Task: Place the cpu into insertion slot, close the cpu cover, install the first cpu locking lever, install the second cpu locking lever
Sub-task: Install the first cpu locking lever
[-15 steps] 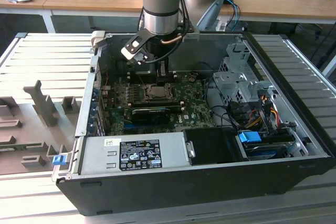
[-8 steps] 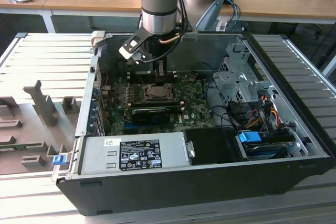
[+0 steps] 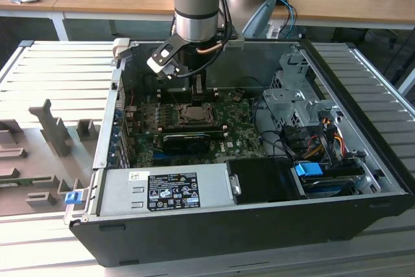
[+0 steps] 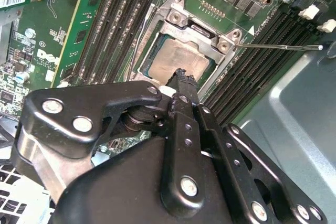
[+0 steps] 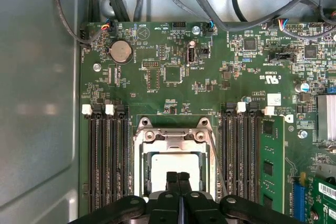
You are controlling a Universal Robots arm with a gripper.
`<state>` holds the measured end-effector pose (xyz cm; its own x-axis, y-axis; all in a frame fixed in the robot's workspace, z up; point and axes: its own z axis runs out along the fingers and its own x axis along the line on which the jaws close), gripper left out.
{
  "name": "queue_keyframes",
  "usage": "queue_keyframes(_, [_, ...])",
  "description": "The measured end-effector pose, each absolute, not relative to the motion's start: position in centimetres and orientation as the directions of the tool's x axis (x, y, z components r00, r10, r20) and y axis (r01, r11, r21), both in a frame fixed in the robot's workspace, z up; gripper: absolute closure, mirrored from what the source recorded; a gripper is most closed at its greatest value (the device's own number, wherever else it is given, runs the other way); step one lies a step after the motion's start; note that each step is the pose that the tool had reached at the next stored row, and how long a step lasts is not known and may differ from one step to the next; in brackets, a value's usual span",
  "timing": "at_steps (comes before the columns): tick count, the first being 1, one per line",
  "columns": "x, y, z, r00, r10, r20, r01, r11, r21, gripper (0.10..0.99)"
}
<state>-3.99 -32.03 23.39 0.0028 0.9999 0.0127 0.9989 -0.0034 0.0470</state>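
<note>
Silvery-beige metal is showing through the window of the cover (image 5: 173, 144): the cpu (image 5: 176, 162) is lying flat in the slot (image 5: 139, 153), and the cover is lying down over it, framing its face. In the second wrist view the cpu (image 4: 176, 59) is sitting square inside that frame, while a thin lever (image 4: 278, 46) is sticking out sideways from one corner of the slot, passing over the black memory slots (image 4: 262, 35). In the first wrist view the lever (image 5: 216, 163) is running aslant as a thin wire along one side of the slot, apart from the cover. The gripper (image 5: 177, 177) is hanging right over the cpu with its two black fingers pressed together and nothing between them. Its closed tip is pointing at the cpu's face near the window's edge; whether it is touching the metal I cannot tell. In the exterior view the arm (image 3: 194, 4) is reaching down into the open case (image 3: 214, 231), with the gripper (image 3: 196, 98) over the slot on the green board (image 3: 241, 133). A grey power supply (image 3: 165, 189) is lying along the case's near wall, and a drive cage (image 3: 292, 95) is standing at the exterior view's right. The case is resting on a ribbed grey table (image 3: 58, 69).
</note>
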Motion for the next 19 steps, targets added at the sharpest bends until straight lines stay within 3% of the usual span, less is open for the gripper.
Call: queue_keyframes(19, [-3.98, -32.03, 23.45, 0.003, 1.000, 0.013, 0.999, -0.003, 0.047, 0.980])
